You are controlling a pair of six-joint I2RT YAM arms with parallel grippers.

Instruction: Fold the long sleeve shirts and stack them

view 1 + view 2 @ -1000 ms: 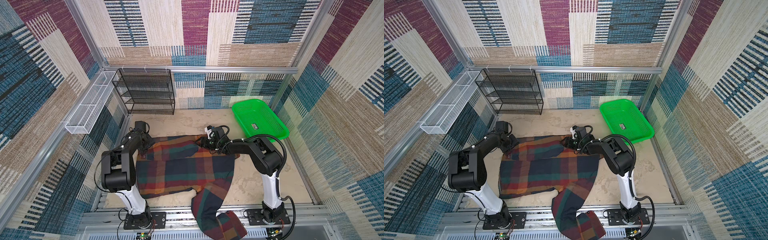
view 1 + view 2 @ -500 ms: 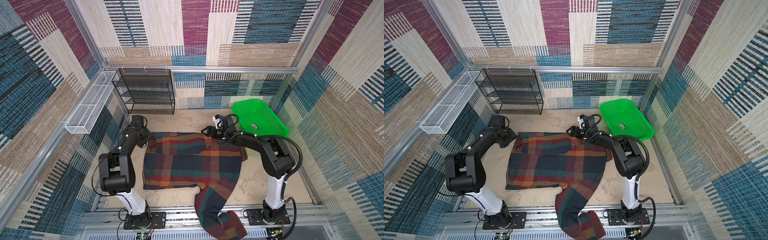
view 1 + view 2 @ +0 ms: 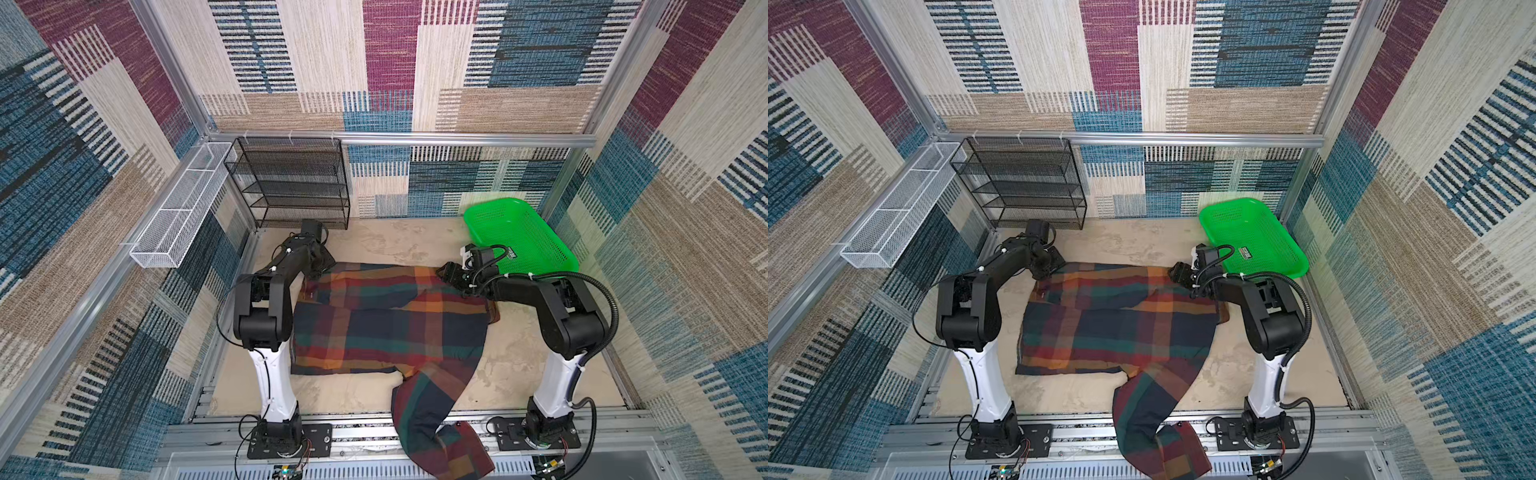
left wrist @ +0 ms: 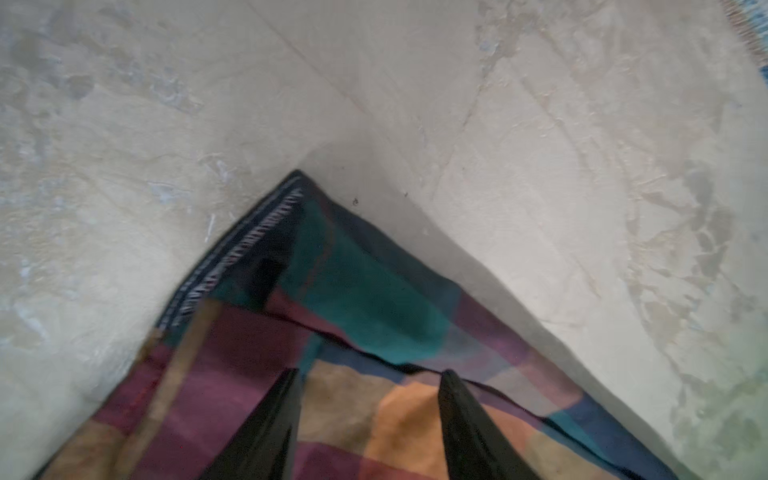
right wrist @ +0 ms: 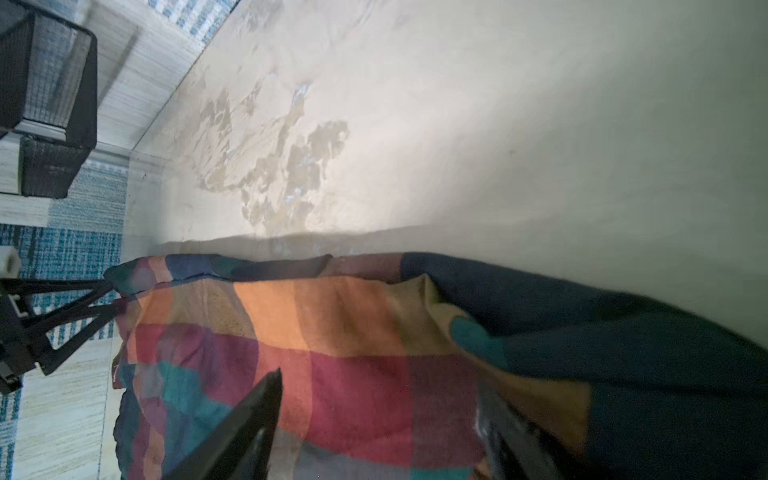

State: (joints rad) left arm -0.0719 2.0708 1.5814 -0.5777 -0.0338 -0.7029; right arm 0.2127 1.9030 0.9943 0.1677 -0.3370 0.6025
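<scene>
The long sleeve shirt lies spread on the beige table, plaid in navy, green, maroon and orange. One sleeve hangs over the front edge. My left gripper sits at the shirt's far left corner. In the left wrist view its jaws stand part open above the cloth. My right gripper rests over the far right corner. Its fingers stand wide apart above the fabric, and a dark fold partly covers one of them.
A green basket stands at the back right, just behind the right gripper. A black wire shelf is at the back left, and a white wire basket hangs on the left wall. The metal frame rail runs along the front.
Both grippers have moved toward the back wall, dragging the shirt's far edge with them and flattening it. The right gripper's jaws have spread wider.
</scene>
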